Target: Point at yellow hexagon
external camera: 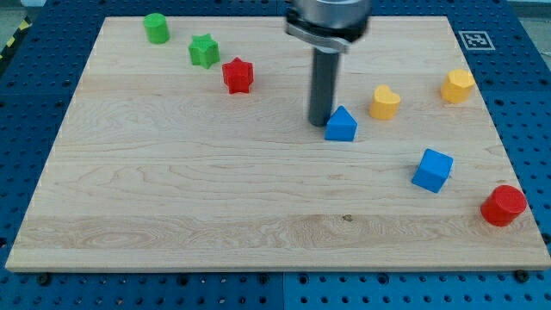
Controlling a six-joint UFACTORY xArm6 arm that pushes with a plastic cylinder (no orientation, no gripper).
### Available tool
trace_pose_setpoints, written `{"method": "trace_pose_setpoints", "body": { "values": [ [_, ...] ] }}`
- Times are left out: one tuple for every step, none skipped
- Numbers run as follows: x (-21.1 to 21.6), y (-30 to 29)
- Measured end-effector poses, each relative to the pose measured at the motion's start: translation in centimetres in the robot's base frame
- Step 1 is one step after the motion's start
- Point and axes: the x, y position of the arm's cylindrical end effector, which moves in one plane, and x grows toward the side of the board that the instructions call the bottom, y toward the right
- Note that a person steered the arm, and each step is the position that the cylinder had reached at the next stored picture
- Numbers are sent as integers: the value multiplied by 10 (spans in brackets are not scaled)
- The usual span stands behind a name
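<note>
The yellow hexagon (458,85) lies near the board's right edge, toward the view's top. My tip (320,123) is moving fast, low over the board, just left of a blue house-shaped block (342,125), almost touching it. The hexagon is far to the right of the tip and a little higher in the view. A yellow heart-shaped block (385,102) lies between the tip and the hexagon.
A blue cube (432,170) and a red cylinder (503,206) lie at the lower right. A red star (238,75), a green star (204,51) and a green cylinder (156,27) lie at the upper left. The wooden board (172,189) sits on a blue pegboard.
</note>
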Motion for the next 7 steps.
{"method": "trace_pose_setpoints", "body": {
  "values": [
    [11, 40],
    [11, 32],
    [11, 24],
    [9, 20],
    [-39, -12],
    [-76, -4],
    [-80, 57]
  ]
}}
